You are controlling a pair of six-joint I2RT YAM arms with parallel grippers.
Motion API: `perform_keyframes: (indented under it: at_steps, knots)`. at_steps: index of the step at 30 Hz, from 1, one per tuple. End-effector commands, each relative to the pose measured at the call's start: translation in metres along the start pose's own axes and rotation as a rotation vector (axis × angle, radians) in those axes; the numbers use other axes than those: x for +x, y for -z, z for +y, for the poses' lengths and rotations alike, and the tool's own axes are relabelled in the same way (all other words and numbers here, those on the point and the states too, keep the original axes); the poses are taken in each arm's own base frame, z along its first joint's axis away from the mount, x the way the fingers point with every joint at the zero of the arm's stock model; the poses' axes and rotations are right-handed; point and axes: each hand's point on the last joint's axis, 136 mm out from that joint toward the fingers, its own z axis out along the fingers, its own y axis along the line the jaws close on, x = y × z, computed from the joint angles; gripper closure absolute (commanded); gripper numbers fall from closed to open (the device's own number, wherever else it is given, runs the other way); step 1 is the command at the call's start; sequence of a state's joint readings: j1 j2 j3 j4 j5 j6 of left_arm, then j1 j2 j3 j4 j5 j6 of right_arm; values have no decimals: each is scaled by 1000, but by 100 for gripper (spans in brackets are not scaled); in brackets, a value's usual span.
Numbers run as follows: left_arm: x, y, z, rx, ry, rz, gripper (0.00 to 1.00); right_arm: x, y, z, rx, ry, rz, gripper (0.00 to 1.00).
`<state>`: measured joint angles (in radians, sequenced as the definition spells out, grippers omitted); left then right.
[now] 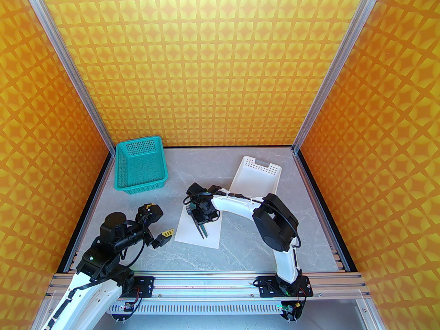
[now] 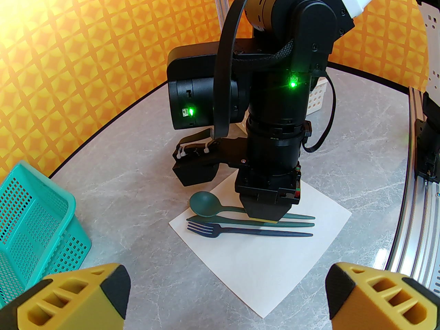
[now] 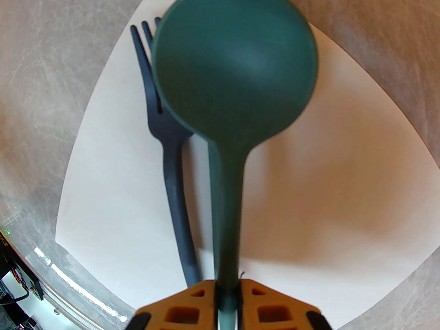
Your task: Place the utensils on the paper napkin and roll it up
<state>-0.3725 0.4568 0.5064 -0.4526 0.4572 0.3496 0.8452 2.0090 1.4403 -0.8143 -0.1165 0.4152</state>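
The paper napkin (image 1: 187, 232) lies near the middle of the desk (image 1: 240, 253). On it, side by side and parallel, lie the fork (image 2: 240, 231), the knife (image 2: 299, 224) and the spoon (image 2: 206, 205), the knife between the other two. The right gripper (image 2: 263, 217) stands over their handles, the spoon's handle between its fingers (image 3: 201, 289). The left gripper (image 1: 163, 237) sits just left of the napkin, apart from it. The basket (image 1: 141, 167) stands at the far left corner, the tray (image 1: 256, 177) behind the napkin to the right.
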Motion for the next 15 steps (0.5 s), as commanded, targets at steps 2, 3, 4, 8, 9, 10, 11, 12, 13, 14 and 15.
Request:
perform_keyframes:
  at_steps: [2,3,4,8,9,10,11,12,13,14,15]
  knots:
    - [3,-2,-5,21,-15,-2,1,-2,-7,-3,35,13,2,84]
    - [4,-2,-5,21,-14,-1,1,-2,-8,-4,35,14,4,84]
    - [3,-2,-5,21,-13,-1,1,-1,-8,-3,35,19,7,84]
    - [4,-2,-5,23,-14,0,1,-1,-9,-4,41,25,8,83]
    - [4,-2,-5,23,-14,0,1,0,-10,-5,45,28,13,83]
    - [4,-2,-5,23,-13,1,1,0,-10,-6,45,29,12,83]
    - [4,-2,-5,23,-13,2,1,0,-10,-5,45,30,12,83]
    - [4,-2,-5,23,-13,1,1,0,-11,-5,45,33,14,83]
    - [4,-2,-5,23,-13,0,1,0,-11,-6,45,32,14,83]
    - [3,-2,-5,23,-14,0,1,0,-11,-6,45,34,14,82]
    - [4,-2,-5,23,-13,1,1,-1,-11,-5,44,34,13,82]
